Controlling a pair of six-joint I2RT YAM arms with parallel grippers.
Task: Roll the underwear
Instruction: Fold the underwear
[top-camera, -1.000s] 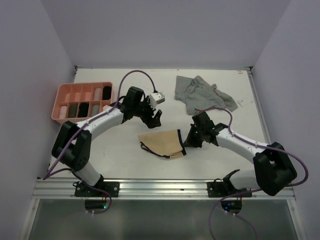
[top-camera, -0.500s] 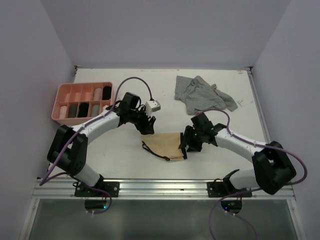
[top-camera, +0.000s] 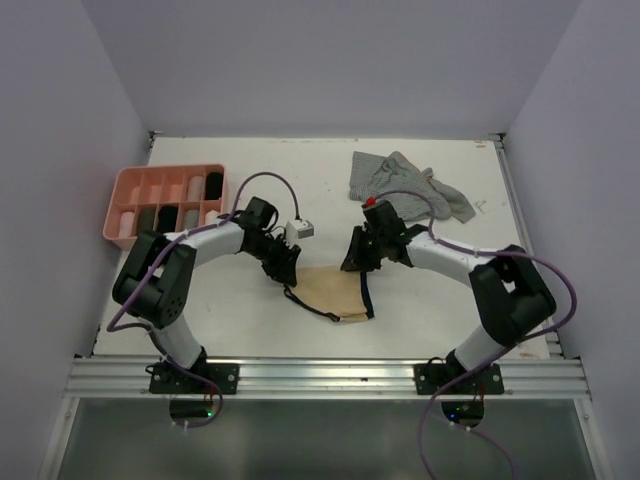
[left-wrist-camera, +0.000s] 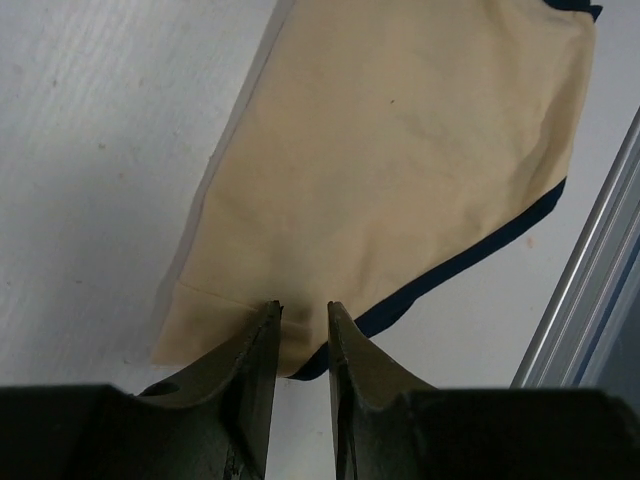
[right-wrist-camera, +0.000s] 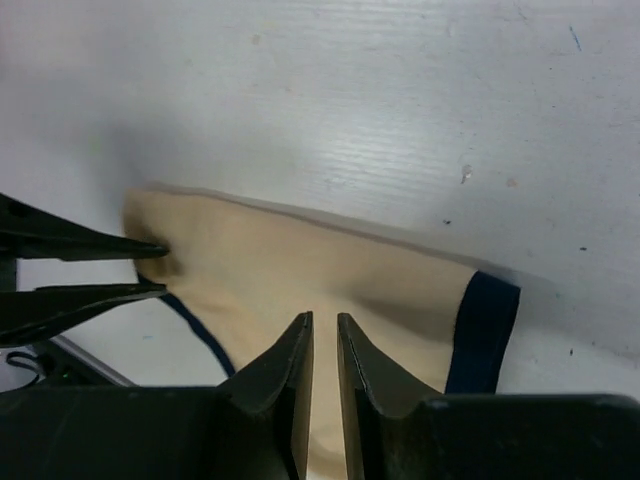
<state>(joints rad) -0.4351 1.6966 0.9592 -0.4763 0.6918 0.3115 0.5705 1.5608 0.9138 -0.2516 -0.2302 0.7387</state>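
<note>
Left gripper (left-wrist-camera: 303, 312): I've dropped onto the beige underwear (top-camera: 335, 290) left edge, jaws narrowed around it.
Right gripper (right-wrist-camera: 322, 325): moved to far edge, nearly closed, just above fabric.
Underwear: mid-table, flat.
Meaning: right grip not set yet.

A pink plastic tray with compartments (top-camera: 128, 184) stands at the far left of the white surface (top-camera: 250, 310), holding dark and pale rolls. A silver metal rail (top-camera: 330, 375) runs along the near edge.

white arm links, black joints, purple cables, dark tapered claw fingers (left-wrist-camera: 260, 370)
</note>
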